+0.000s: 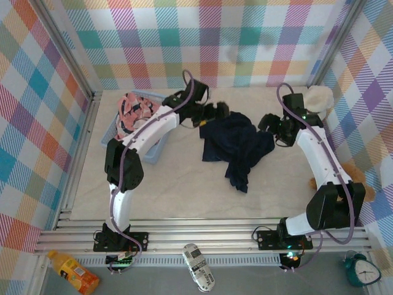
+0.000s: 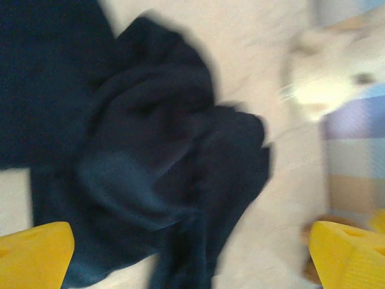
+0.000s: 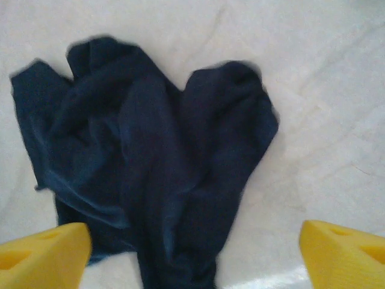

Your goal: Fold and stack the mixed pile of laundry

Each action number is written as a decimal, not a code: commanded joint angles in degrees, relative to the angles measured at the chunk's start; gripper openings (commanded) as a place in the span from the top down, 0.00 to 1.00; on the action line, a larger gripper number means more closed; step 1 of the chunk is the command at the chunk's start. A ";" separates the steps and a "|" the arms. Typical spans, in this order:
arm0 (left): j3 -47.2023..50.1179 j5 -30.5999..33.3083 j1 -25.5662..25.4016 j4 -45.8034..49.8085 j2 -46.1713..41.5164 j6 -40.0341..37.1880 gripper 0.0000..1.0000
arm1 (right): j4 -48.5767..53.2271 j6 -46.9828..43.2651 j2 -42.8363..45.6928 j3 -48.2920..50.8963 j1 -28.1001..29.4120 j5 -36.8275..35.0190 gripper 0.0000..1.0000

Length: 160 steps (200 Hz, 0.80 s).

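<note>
Left wrist view blurred; white plush toy (image 2: 325, 78) at its upper right is just a smear. Pink garment (image 1: 134, 110) heaped in light blue basket (image 1: 110, 134), upper left of top view, both partly hidden by left arm. Navy T-shirt (image 1: 236, 147) crumpled at table centre, folds hard to read. Left hand (image 1: 215, 112) at shirt's upper-left edge, fingers spread, pinching nothing. Right hand (image 1: 270, 126) at shirt's right edge, likewise spread. Table (image 1: 178, 190) pale cream; walls pastel plaid; aluminium rails along front.

Navy T-shirt (image 1: 236, 147) crumpled in heap, centre; pink printed garment (image 1: 134, 112) bunched in blue basket (image 1: 109, 135), far left.
</note>
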<state>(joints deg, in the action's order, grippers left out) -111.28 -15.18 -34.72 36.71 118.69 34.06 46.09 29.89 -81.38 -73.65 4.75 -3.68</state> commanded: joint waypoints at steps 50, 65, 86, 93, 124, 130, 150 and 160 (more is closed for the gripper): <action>22.90 10.13 3.20 -6.20 -9.69 0.34 0.00 | -3.56 8.15 -0.75 10.64 9.55 10.25 0.25; 26.09 12.04 5.09 -6.82 -10.41 0.35 0.00 | -6.06 10.42 -2.63 13.13 10.93 12.25 0.30; 29.43 15.30 7.60 -6.74 -11.74 -1.05 0.00 | -9.21 11.34 -4.04 15.23 13.55 13.82 0.32; 30.32 16.14 8.51 -6.76 -12.04 -1.59 0.00 | -9.50 11.09 -4.66 15.24 14.42 13.69 0.33; 33.30 20.54 12.27 -5.39 -12.60 -3.09 0.00 | -6.01 8.74 -8.48 11.70 14.93 10.06 0.68; 33.71 21.01 12.73 -5.21 -12.76 -3.13 0.00 | -5.64 7.72 -8.77 10.27 14.93 9.85 0.78; 34.64 22.02 13.37 -4.59 -14.19 -3.31 0.00 | -3.69 5.51 -8.36 4.67 14.78 8.04 1.00; 34.48 21.18 13.31 -4.26 -15.07 -3.10 0.00 | -2.33 3.91 -7.76 1.53 14.22 6.64 1.00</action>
<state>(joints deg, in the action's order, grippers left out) -77.38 3.68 -21.85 31.33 107.68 31.92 41.32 37.43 -90.74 -64.18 19.64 6.20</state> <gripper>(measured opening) 0.999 0.069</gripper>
